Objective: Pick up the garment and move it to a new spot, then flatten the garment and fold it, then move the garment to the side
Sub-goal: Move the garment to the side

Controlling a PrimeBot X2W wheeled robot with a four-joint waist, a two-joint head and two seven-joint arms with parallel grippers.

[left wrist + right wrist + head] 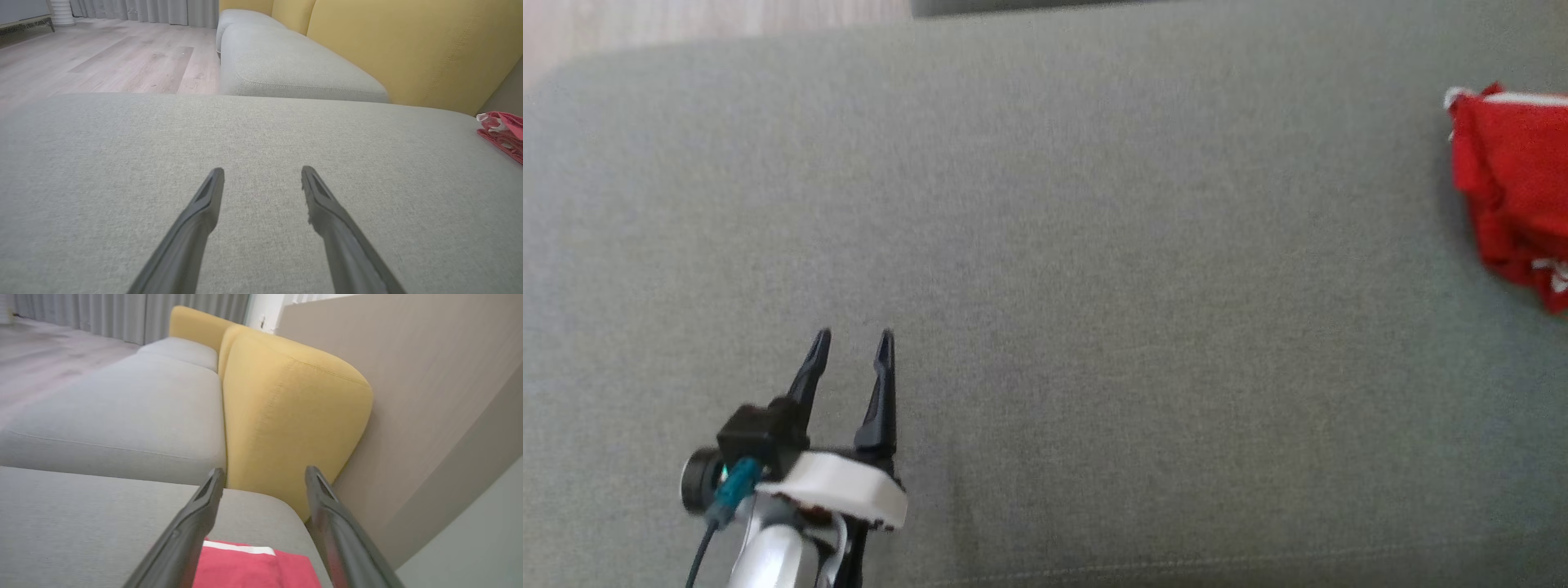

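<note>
Nearest the head camera, the left gripper point(854, 335) sits low and left over the grey seat cushion point(1094, 245), its two dark fingers pointing up the view. Its jaws stand apart with nothing between them. The left wrist view shows the same: the left gripper point(262, 170) hangs over bare grey fabric with a wide gap between its fingers.

The red garment point(1515, 188) lies on the cushion at the far right of the head view, cut off by the frame edge and well apart from the left gripper. It is a compact, slightly rumpled bundle with a white band along its far edge. From the left wrist the garment point(504, 130) shows at the right edge, near the yellow back cushion point(408, 49).

In the right wrist view the right gripper point(264, 470) is over the corner of the seat, close to a yellow back cushion point(286, 416) and a beige wall panel point(408, 375). Its jaws are spread wide and grip nothing. The garment point(253, 567) lies on the cushion below them at the bottom of the view, its white strip facing the yellow cushion. The fingers do not touch the cloth.

A wooden floor point(102, 57) and grey curtains point(143, 10) lie beyond the sofa.
</note>
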